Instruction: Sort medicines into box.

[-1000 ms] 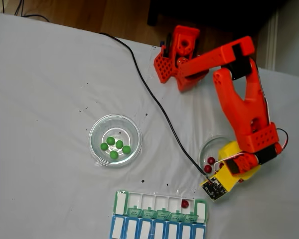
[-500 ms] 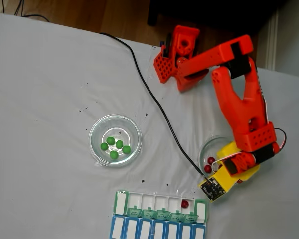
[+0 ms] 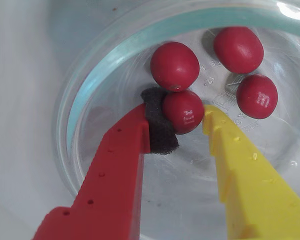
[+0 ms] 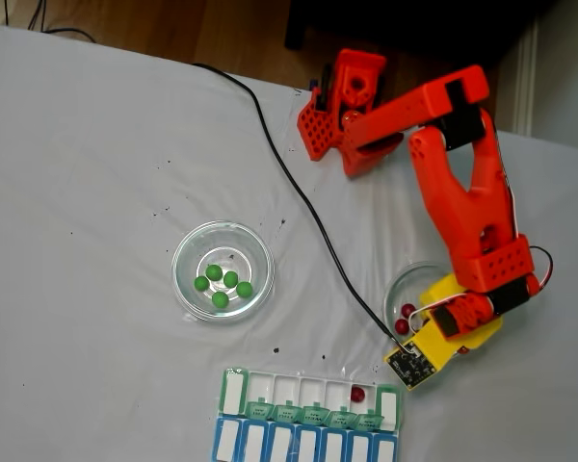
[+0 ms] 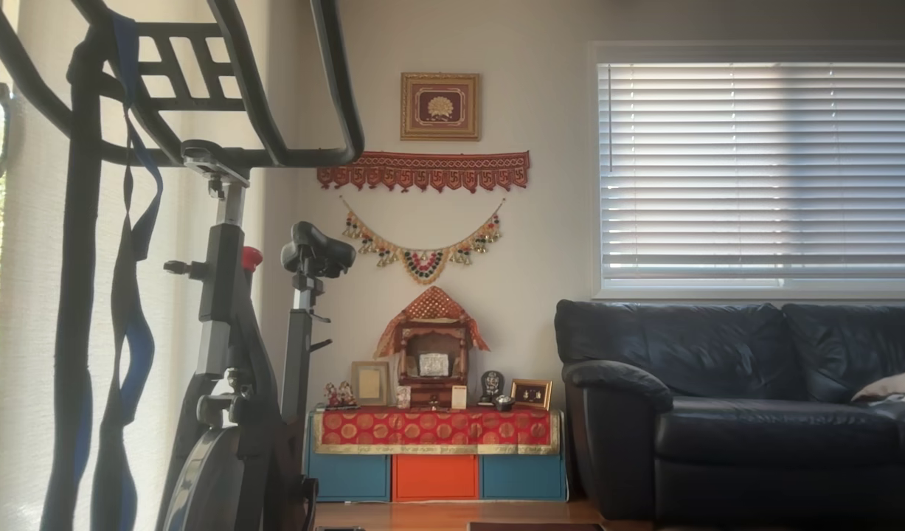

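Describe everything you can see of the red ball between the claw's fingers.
The red ball is glossy, dark red and rounded, with a faint pale "m" printed on it. It lies in the clear glass dish, between the claw fingers: the black foam pad touches one side, the yellow finger the other. Another red ball sits against it.

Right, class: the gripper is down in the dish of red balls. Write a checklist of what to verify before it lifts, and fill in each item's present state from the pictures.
1. One red ball sits between the fingers of the gripper: ok.
2. Foam pad on the red finger touches that ball: ok.
3. Yellow finger presses the ball's other side: cannot tell; it is at the edge, contact unclear.
4. The neighbouring red ball is clear of the grip: not ok; it touches the held ball.
5. Green row of the pill organizer has open compartments free: ok, one red ball placed.
6. Green balls remain in their dish: ok.
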`<state>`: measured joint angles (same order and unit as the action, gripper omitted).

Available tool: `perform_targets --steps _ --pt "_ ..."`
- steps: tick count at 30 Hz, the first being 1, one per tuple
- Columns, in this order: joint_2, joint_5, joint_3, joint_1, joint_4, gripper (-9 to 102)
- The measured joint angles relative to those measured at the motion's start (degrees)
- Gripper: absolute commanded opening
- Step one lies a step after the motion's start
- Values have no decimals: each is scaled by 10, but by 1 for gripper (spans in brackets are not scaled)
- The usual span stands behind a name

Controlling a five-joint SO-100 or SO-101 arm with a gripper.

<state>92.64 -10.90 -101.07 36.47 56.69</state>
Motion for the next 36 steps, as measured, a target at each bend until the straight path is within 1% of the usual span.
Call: perform_targets --steps 5,21,27,36 --pt "0 0 0 9 7 1" --pt "27 18 -1 18 68 1" --pt "76 18 -1 15 82 1" --pt "170 30 -2 -32 93 1"
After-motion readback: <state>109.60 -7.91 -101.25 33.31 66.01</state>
